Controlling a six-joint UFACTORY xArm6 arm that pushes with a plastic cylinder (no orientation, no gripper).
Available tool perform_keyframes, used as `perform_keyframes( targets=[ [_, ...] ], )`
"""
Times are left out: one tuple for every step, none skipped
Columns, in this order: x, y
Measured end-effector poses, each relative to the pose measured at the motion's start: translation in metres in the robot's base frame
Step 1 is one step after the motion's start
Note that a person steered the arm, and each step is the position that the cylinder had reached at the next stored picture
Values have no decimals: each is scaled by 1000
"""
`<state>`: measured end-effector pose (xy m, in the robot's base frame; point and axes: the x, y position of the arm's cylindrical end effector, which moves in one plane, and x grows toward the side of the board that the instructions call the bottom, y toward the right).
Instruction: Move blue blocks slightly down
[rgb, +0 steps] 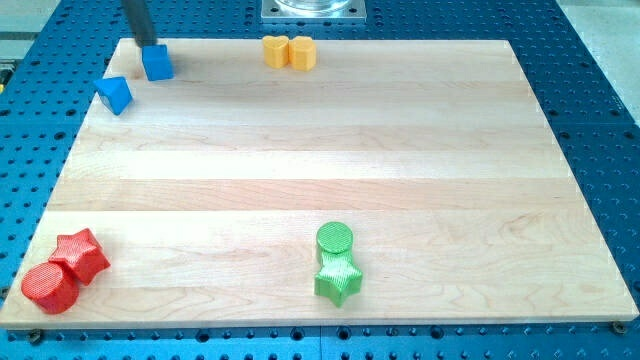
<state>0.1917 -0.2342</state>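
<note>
A blue cube (157, 62) sits near the view's top left corner of the wooden board (330, 150). A second blue block (115, 94), wedge-like in shape, lies just below and left of it at the board's left edge. My tip (148, 44) is at the view's top left, just above the blue cube and touching or nearly touching its upper edge.
Two yellow blocks (288, 51) sit side by side at the top edge. A green cylinder (334, 239) and a green star (337, 279) sit at the bottom centre. A red star (82, 254) and a red cylinder (50, 286) sit at the bottom left corner.
</note>
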Motion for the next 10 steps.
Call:
perform_keyframes(
  targets=[
    [0,6],
    [0,7],
    [0,7],
    [0,9],
    [2,9],
    [10,22],
    [20,12],
    [41,-12],
    [55,-16],
    [55,-16]
  ],
)
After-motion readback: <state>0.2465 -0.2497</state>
